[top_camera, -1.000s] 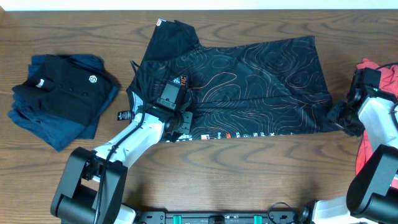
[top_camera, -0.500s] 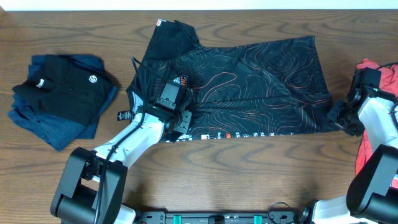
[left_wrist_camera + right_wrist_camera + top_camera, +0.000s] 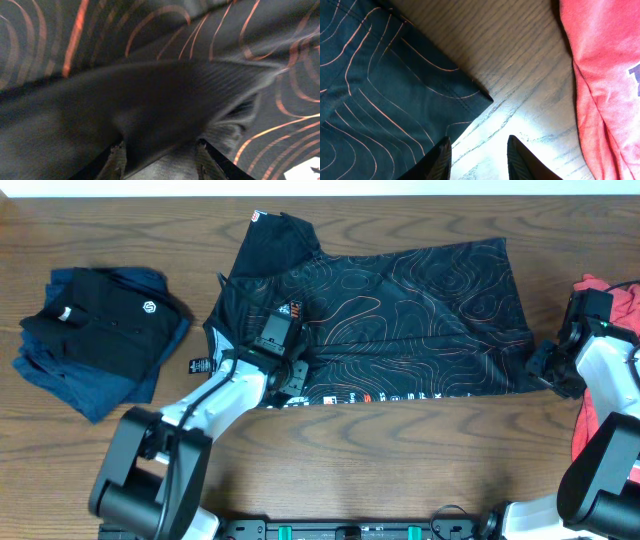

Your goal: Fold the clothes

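At the middle of the wooden table, the black jersey with thin orange contour lines lay spread out flat, one sleeve pointing toward the far left and a row of sponsor prints along its near edge. The left gripper sat low on the jersey's near-left part, its fingers apart with a raised fold of dark fabric running into the gap; whether that fold was pinched could not be told. The right gripper hung with fingers spread and nothing between them over bare wood, just beside the jersey's right corner. A red T-shirt lay at the right edge, and a folded black polo rested on blue garments at the left.
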Controlling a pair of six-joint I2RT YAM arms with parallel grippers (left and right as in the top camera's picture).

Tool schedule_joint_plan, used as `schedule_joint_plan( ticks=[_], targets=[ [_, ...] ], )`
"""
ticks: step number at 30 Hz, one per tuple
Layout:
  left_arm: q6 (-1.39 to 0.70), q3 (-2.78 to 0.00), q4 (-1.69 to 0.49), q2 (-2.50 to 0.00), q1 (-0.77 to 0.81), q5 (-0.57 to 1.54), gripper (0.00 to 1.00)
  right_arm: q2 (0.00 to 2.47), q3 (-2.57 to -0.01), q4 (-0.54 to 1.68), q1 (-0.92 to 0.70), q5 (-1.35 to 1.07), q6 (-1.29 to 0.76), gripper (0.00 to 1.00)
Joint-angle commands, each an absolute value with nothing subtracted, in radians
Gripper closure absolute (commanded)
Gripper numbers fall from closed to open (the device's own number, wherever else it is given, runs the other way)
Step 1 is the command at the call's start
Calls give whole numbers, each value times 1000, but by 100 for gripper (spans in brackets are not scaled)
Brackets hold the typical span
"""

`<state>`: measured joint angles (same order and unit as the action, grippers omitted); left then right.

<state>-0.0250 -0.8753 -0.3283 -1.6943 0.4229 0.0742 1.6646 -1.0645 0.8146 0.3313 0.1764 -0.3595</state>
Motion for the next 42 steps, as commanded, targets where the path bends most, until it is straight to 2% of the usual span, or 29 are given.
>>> schedule_joint_plan(
  ticks=[1,5,6,8,10,12,19,26,27,30,33,37,38,42],
  targets=[
    [-19,-870,-318,-1714,428,63,53,1674,-1067,813,324,183,-374,65],
    [-18,-870,-296,-1713,428,61,54,1674,-1067,813,324,183,-374,65],
    [-18,-870,-291,-1713,428,57,59,1674,-1067,813,324,183,-374,65],
    [-19,-870,-276,-1713,428,42,78,1674,-1067,813,324,183,-374,65],
    [-20,-872,-267,-1711,428,10,87,1674,-1067,813,324,183,-374,65],
    [-20,-880,-267,-1708,428,-22,90,1674,-1067,813,324,183,-374,66],
    [-19,-908,-218,-1677,428,-116,90,1674,-1067,812,324,183,-374,65],
    [-19,-908,-145,-1678,428,-125,89,1674,-1067,813,324,183,-374,66],
    [-18,-908,-134,-1678,428,-125,88,1674,-1067,813,324,183,-374,65],
    [-19,-908,-129,-1678,428,-125,71,1674,-1067,814,324,183,-374,66],
    [-19,-908,-144,-1678,428,-125,62,1674,-1067,818,324,183,-374,65],
    [-20,-908,-225,-1670,428,-125,40,1674,-1067,831,324,184,-374,65],
    [-26,-908,-263,-1662,428,-125,37,1674,-1067,838,324,190,-374,65],
    [-142,-908,-382,-1630,425,-170,37,1674,-1062,850,325,211,-374,63]
  ],
)
